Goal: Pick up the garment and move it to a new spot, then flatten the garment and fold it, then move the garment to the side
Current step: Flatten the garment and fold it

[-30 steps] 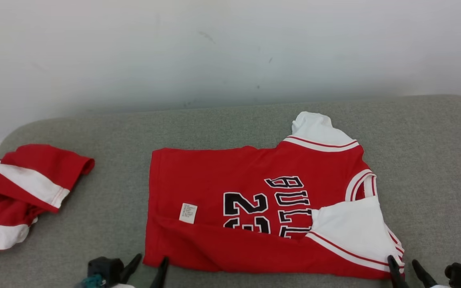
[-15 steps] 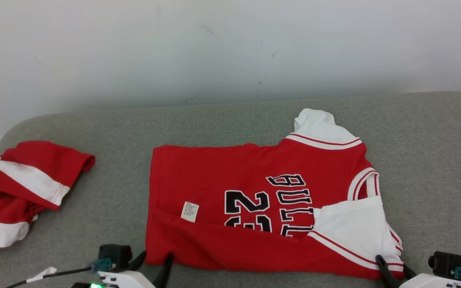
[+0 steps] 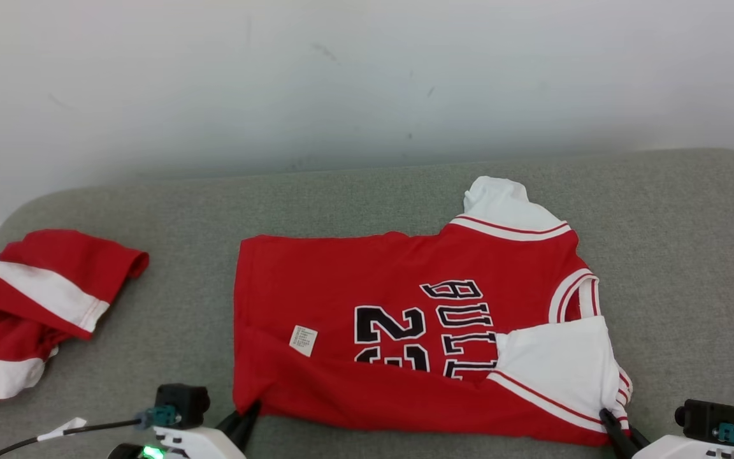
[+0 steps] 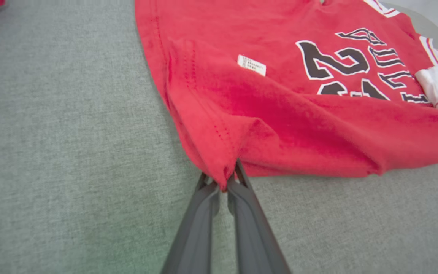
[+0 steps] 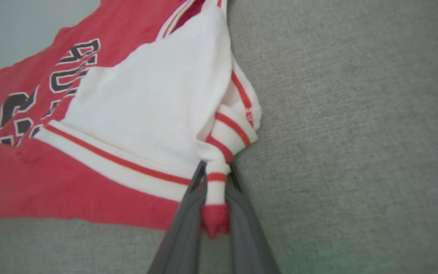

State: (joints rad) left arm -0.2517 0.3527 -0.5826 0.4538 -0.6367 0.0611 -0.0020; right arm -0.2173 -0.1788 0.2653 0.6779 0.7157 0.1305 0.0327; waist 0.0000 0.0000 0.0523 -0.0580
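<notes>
Two garments on grey woven upholstery [image 3: 169, 299]: nubby weave, rounded corners. Far left, a crumpled red-and-white striped piece [image 3: 29, 299], soft knit, bunched up, well apart from the rest. Left gripper [image 3: 244, 417] sits low at the front w/ a pale forearm [image 3: 198, 444] behind it; dark fingers angle up-right, pinched tight on the bottom-left hem corner of the red jersey [image 3: 341, 280], cloth puckered into a small peak between the tips. Jersey lies centre, mostly flat, approx. rectangular, front edge folded over. Fleecy red fabric, black white-edged letters + numerals running sideways, small white tag [image 3: 303, 340]. White sleeve [image 3: 558, 363] w/ red-striped rib trim lies folded over at right. Right gripper [image 3: 615, 428] is low at front right, fingers angled up-left, clamped on the ribbed cuff corner, a red tip of cloth poking back between them.
</notes>
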